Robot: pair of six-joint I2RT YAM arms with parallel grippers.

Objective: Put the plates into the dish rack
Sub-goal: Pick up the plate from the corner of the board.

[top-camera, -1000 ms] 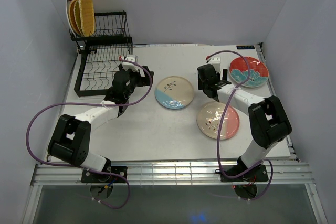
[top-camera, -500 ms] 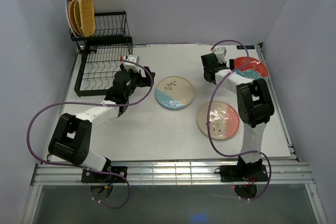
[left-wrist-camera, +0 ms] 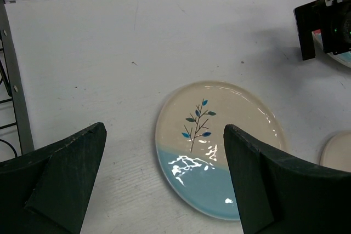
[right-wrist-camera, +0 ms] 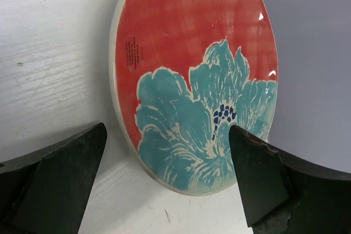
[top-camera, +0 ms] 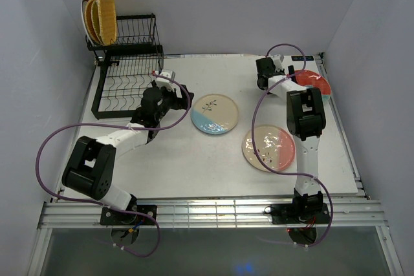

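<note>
The cream-blue plate (top-camera: 215, 114) lies flat on the table's middle. My left gripper (top-camera: 178, 97) is open and empty just left of it; in the left wrist view its jaws stand wide (left-wrist-camera: 163, 138) astride that plate's near half. The red-teal floral plate (top-camera: 312, 86) lies at the far right. My right gripper (top-camera: 265, 79) is open and empty just left of it; the right wrist view (right-wrist-camera: 167, 132) shows this plate (right-wrist-camera: 192, 75) close ahead. The cream-pink plate (top-camera: 268, 148) lies in front of centre right. The black dish rack (top-camera: 126, 69) stands far left, with woven plates (top-camera: 103, 16) upright on its upper tier.
The rack's lower slotted section (top-camera: 119, 92) is bare and close to my left arm; its frame edge shows in the left wrist view (left-wrist-camera: 11, 75). The right wall stands just right of the red-teal plate. My right gripper (left-wrist-camera: 323, 26) and the cream-pink plate's rim (left-wrist-camera: 337, 154) show in the left wrist view.
My right arm has moved further right, beside the red-teal plate. My left gripper has shifted slightly right toward the cream-blue plate.
</note>
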